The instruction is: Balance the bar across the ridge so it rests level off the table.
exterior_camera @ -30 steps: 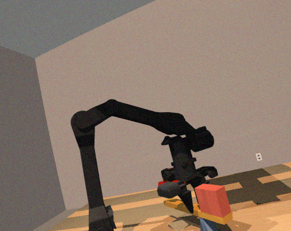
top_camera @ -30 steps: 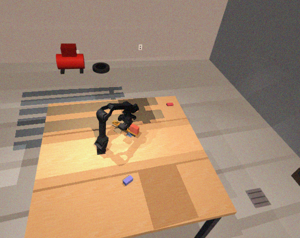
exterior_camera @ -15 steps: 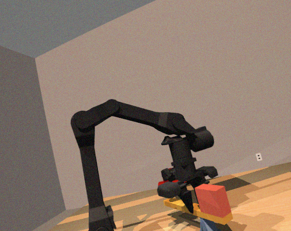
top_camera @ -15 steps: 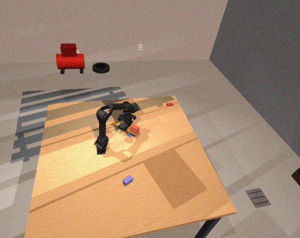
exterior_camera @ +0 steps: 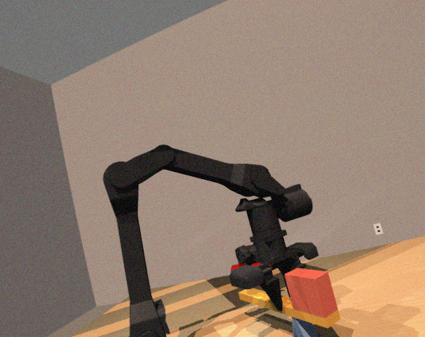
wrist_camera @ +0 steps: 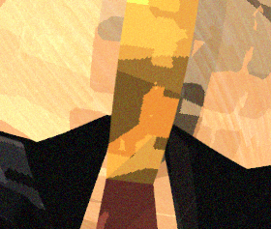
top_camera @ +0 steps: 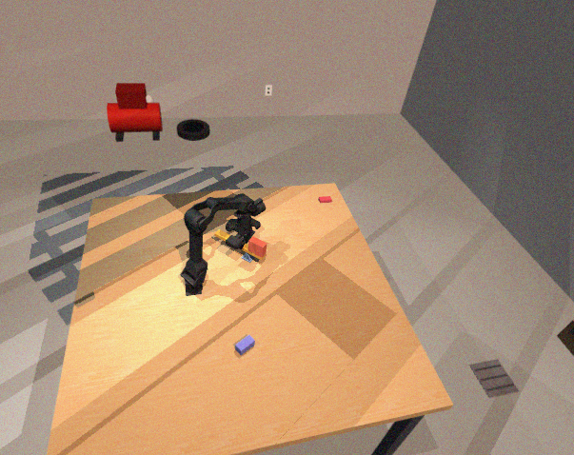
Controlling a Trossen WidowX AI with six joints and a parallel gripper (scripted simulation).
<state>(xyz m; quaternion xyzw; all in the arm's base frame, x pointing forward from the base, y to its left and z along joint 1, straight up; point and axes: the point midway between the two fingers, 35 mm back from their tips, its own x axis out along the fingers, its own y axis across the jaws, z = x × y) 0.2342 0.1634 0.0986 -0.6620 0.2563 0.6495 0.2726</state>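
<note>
The yellow bar [top_camera: 221, 235] [exterior_camera: 251, 295] [wrist_camera: 152, 35] is held above the table, with a red-orange block [top_camera: 256, 247] [exterior_camera: 311, 294] [wrist_camera: 129, 204] standing on one end. My gripper [top_camera: 237, 242] [exterior_camera: 284, 303] [wrist_camera: 138, 127] points down and is shut on the bar, with one finger against each long side, beside the block. The blue ridge [top_camera: 247, 257] [exterior_camera: 302, 328] is under the bar, towards the block end. The bar hides the ridge's top edge, so I cannot tell whether they touch. The bar looks about level, but slight tilt is hard to judge.
A purple-blue block [top_camera: 245, 344] lies on the table [top_camera: 179, 391] towards its front. A small red block [top_camera: 325, 199] lies near the far right corner. Striped shadows cross the table top.
</note>
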